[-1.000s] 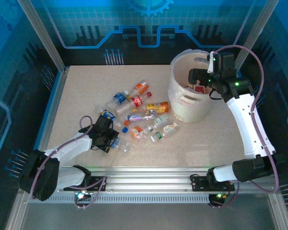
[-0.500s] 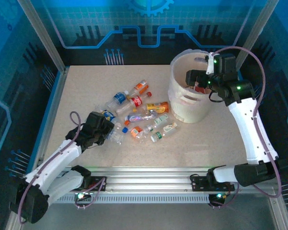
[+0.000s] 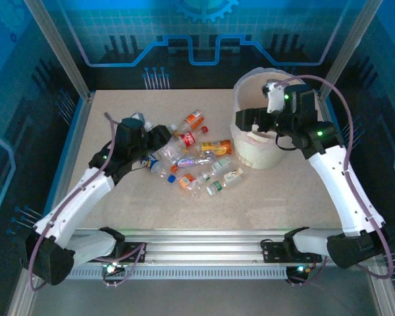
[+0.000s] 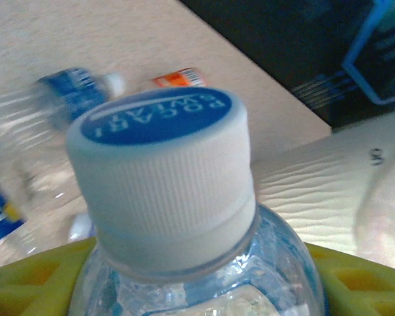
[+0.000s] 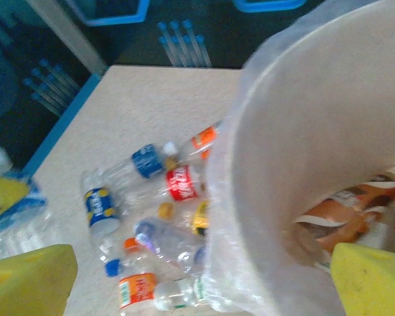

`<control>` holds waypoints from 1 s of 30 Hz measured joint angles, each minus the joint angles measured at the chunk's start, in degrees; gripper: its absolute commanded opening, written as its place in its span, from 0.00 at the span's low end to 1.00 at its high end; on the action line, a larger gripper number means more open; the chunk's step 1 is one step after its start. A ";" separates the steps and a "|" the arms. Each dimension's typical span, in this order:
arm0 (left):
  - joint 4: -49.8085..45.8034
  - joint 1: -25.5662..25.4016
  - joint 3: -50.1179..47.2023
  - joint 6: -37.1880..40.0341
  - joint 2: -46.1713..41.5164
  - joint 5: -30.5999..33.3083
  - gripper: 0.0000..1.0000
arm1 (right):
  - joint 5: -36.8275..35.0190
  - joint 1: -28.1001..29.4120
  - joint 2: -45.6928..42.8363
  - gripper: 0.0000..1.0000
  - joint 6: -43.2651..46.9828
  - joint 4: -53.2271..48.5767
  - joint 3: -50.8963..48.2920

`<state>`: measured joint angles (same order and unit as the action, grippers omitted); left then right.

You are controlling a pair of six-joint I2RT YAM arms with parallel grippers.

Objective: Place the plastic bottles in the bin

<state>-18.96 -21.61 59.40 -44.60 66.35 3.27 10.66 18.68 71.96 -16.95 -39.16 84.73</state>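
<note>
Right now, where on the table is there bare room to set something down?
Bare table runs along the near edge, between the bottles and the rail. Another free patch lies at the far side, between the back wall and the bottles. Crowded: the middle, where bottles spread up to the bin.

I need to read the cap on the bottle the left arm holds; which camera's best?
Left wrist: the bottle shows its white cap close up, pale lettering on a blue disc legible. In top external the left gripper hides most of it. Right wrist gives a blurred glimpse at the left edge.
</note>
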 measured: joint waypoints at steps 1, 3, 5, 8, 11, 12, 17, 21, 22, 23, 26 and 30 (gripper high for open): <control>1.31 0.00 1.42 1.01 1.42 -1.16 0.56 | 1.03 0.85 0.04 1.00 0.02 0.72 -0.48; 3.87 0.00 4.28 2.67 4.28 -3.67 0.56 | 2.99 2.67 0.55 1.00 0.00 2.21 -0.85; 6.27 0.00 6.56 3.74 6.67 -6.03 0.56 | 4.17 4.24 1.42 1.00 0.00 3.74 -0.85; 9.60 0.00 9.40 4.63 9.70 -9.46 0.57 | 5.38 6.69 3.37 1.00 0.00 5.66 -0.85; 11.85 0.02 12.57 4.72 12.76 -12.96 0.57 | 5.90 9.11 5.46 1.00 0.11 6.82 -0.83; 12.44 0.02 13.75 4.70 13.86 -14.32 0.57 | 5.88 9.92 6.14 1.00 0.31 6.93 -0.68; 15.47 0.46 17.86 4.13 17.90 -21.33 0.57 | 4.57 13.18 9.57 1.00 2.08 6.60 1.99; 17.55 0.87 20.00 3.28 20.26 -26.73 0.57 | 3.34 14.62 12.20 1.00 3.63 6.23 5.46; 18.05 0.87 20.50 2.86 20.90 -28.06 0.57 | 3.13 14.82 12.76 1.00 4.00 6.14 6.16; 18.25 0.87 20.87 2.54 21.33 -29.00 0.57 | 2.95 15.02 13.25 1.00 4.24 6.08 6.75; 19.37 0.87 21.57 1.33 22.47 -32.13 0.57 | 2.43 15.19 14.86 1.00 4.90 5.66 8.48; 21.18 0.87 21.81 -0.37 23.28 -34.99 0.57 | 1.11 15.19 16.70 0.97 5.55 5.53 9.66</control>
<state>2.22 -20.73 81.21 -44.97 89.62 -31.73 11.77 33.87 88.66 -11.40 -33.63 94.39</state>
